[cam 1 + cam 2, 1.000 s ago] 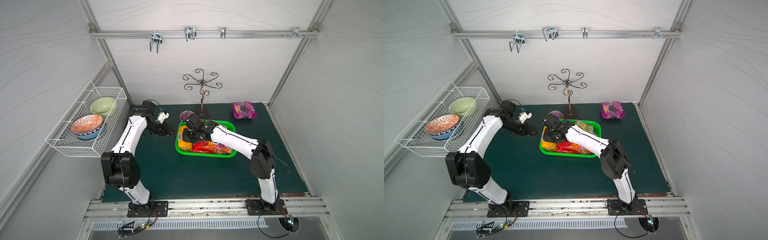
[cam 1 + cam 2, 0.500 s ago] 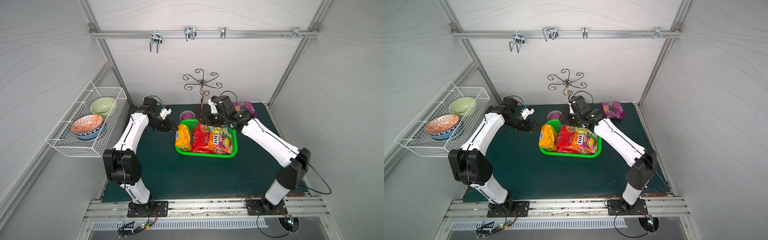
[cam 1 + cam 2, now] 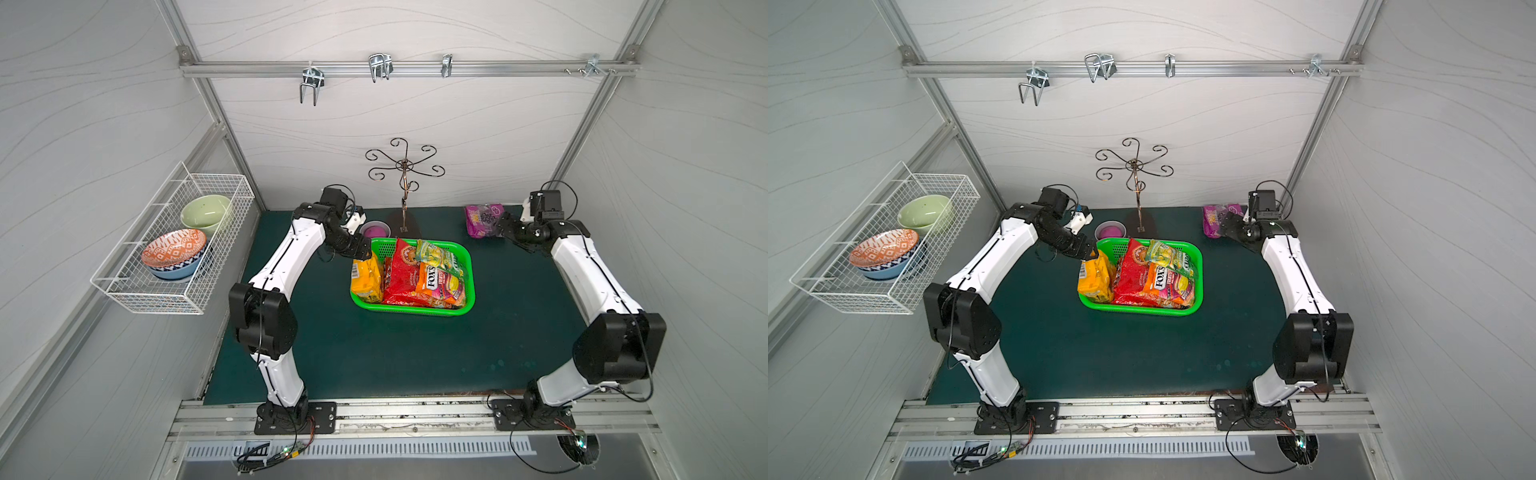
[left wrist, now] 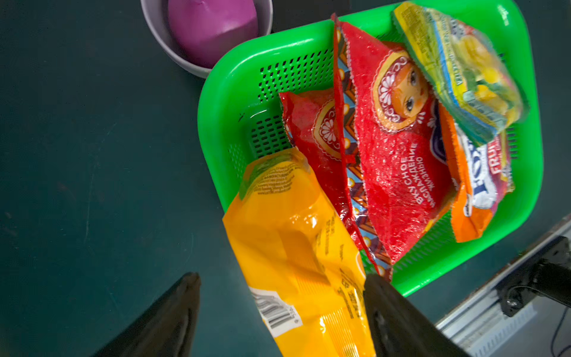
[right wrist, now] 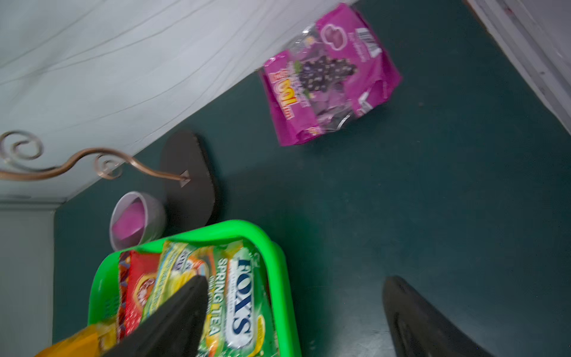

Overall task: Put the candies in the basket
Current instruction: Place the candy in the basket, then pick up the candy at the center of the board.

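- One shallow green perforated plastic basket [image 3: 415,309], mid-worktop [image 3: 374,357].
- Six glossy candy bags: two red bags [image 3: 401,272], and one each of yellow, orange, green, purple.
- Red bags in basket, long axes front-to-back. The orange bag [image 3: 432,282] is beside them, the green bag [image 3: 438,257] diagonal on top.
- Yellow bag [image 3: 367,280] slants across the basket's left rim, long axis front-to-back, raised end between the fingers of the left pincer [image 4: 281,275]. Pincer spread wide, one finger touching.
- Purple bag [image 3: 481,220] flat by back wall, well apart from basket. Right pincer [image 5: 296,281] near it, spread wide, empty.

I see a dark green table mat [image 3: 374,353]. On it sit the green basket [image 3: 411,311], a purple candy bag [image 3: 480,220] near the back wall, a small grey bowl [image 5: 154,219] and a metal stand [image 3: 405,228].
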You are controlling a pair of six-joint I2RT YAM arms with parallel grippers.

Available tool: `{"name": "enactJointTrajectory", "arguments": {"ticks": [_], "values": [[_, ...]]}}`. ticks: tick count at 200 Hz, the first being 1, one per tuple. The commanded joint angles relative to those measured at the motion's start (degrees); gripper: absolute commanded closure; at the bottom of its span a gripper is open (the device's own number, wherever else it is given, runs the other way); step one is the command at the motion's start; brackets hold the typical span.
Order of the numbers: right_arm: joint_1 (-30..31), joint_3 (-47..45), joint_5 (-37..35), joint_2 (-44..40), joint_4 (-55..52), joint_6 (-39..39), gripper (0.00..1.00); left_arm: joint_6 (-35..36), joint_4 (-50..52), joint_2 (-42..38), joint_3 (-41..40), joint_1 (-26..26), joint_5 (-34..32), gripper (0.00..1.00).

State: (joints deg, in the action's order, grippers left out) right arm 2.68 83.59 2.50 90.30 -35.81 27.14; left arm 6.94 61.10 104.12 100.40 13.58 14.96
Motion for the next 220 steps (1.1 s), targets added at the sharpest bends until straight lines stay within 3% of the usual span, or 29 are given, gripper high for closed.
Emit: {"name": "enactJointTrajectory", "arguments": {"ticks": [1,38,61,81,97,117,151,220], "values": [[-4.7,-2.4,-0.9,2.3,3.1,4.6,0.07,-0.5,-1.5,2.1,2.1,0.1,-6.4,0.15],[-12.9,-6.5,14.9,7.9,15.4,11.9,0.16,0.1,-3.1,3.5,0.2,0.1,-9.2,0.17],[-14.4,-3.4,14.4,12.3,17.6,8.9,0.22,0.6,-3.9,4.8,0.1,0.1,-11.2,0.17],[-16.1,0.0,18.3,17.8,20.1,7.7,0.39,1.0,-5.5,5.7,0.2,0.0,-12.5,0.18],[-16.9,2.5,22.2,22.3,22.9,8.7,0.47,1.8,-5.9,6.0,0.8,0.0,-9.7,0.19],[-17.0,8.2,21.7,28.0,21.0,7.8,0.54,2.0,-5.4,6.7,1.7,0.0,-7.1,0.19],[-16.7,16.2,20.6,36.4,18.9,7.9,0.59,2.3,-1.8,8.7,4.9,-0.6,-4.6,0.18],[-14.5,28.3,19.0,46.3,14.4,8.2,0.56,3.7,1.4,10.5,4.6,-1.5,-2.0,0.18]]}}
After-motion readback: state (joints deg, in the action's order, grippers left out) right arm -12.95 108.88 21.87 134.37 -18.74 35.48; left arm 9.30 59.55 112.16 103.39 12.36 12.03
